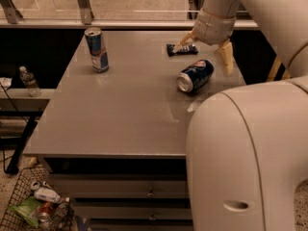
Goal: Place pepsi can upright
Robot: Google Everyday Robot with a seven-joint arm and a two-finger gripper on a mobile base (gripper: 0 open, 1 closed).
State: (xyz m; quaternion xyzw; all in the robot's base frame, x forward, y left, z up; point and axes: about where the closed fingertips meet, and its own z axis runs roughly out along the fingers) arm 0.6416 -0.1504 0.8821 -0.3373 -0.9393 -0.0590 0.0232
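Observation:
The pepsi can (195, 75), dark blue with a silver end, lies on its side on the grey table (120, 109), right of the middle. My gripper (204, 52) hangs just above and behind the can, open, its two tan fingers (225, 57) spread to either side. It holds nothing and does not touch the can.
A taller, slim blue-and-silver can (96, 49) stands upright at the table's back left. A small dark packet (181, 49) lies behind the pepsi can under the gripper. My arm's white body (245, 158) fills the lower right. A wire basket (36, 206) sits on the floor at left.

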